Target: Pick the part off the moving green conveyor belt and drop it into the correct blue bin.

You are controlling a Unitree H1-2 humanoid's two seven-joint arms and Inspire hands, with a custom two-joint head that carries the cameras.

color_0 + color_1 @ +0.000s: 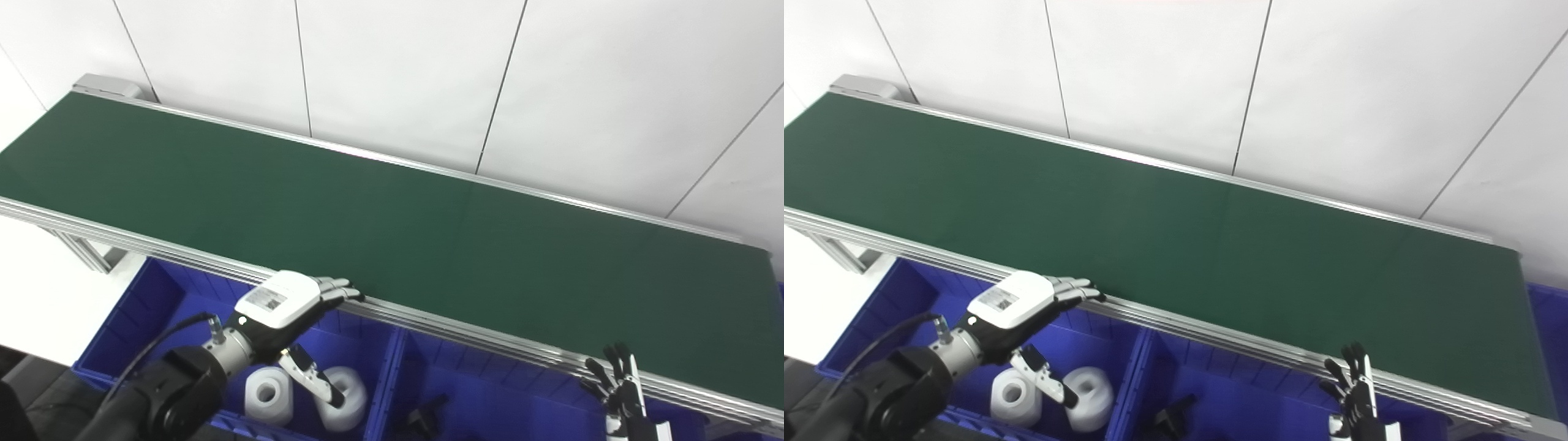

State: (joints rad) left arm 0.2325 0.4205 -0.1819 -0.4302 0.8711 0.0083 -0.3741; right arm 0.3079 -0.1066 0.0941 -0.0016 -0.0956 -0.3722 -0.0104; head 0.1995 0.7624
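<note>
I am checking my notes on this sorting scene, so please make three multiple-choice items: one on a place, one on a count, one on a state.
1. Where do the white parts lie?
A. on the green belt
B. in the left blue bin
C. on the floor

2. How many white parts show in that bin?
A. two
B. four
C. none

3. How is the left hand?
A. closed on a white part
B. open, holding nothing
C. out of view

Key: 1 B, both lie inside the left blue bin below the belt rail. 2 A, two rounded white pieces side by side. 3 B, its fingers stretch toward the green belt, which carries no part.
</note>
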